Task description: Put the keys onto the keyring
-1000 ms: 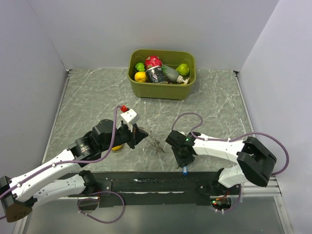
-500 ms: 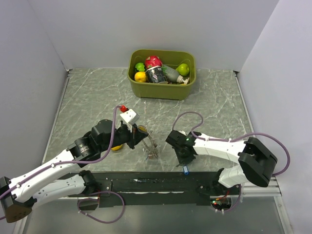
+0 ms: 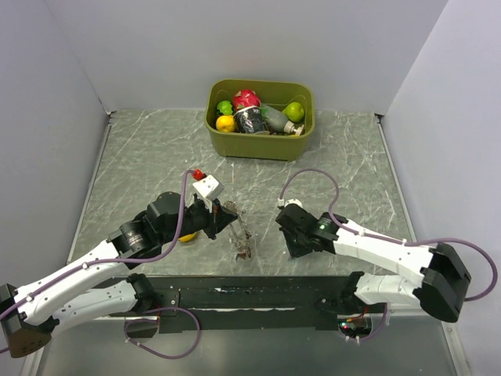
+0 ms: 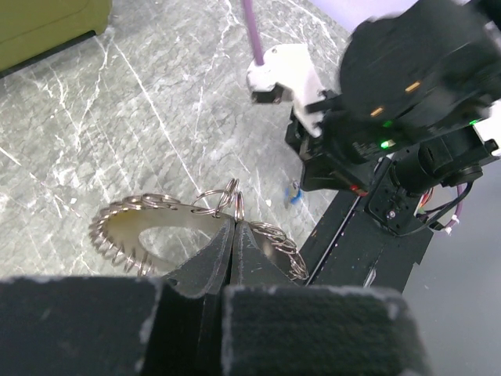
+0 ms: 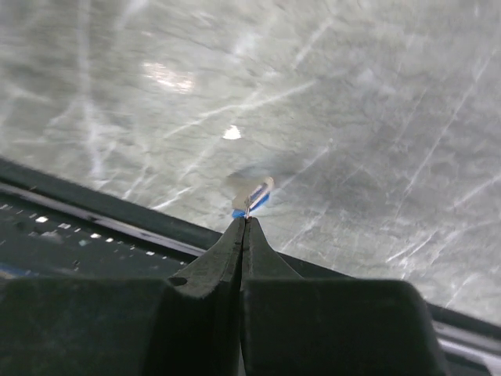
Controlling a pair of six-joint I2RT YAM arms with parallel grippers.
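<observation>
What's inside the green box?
A small green fruit, a bigger green fruit, a yellow fruit, something red, a dark cup and a grey bottle. Anything beneath is covered.

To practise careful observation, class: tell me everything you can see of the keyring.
The keyring is a flat grey-brown ring, metal by its look, with a wide hole and wire loops coiled all along its rim. A few small thin wire rings sit at one edge. The left gripper is shut on that edge and holds it tilted over the marble table. Whether its far end touches the table cannot be told.
</observation>
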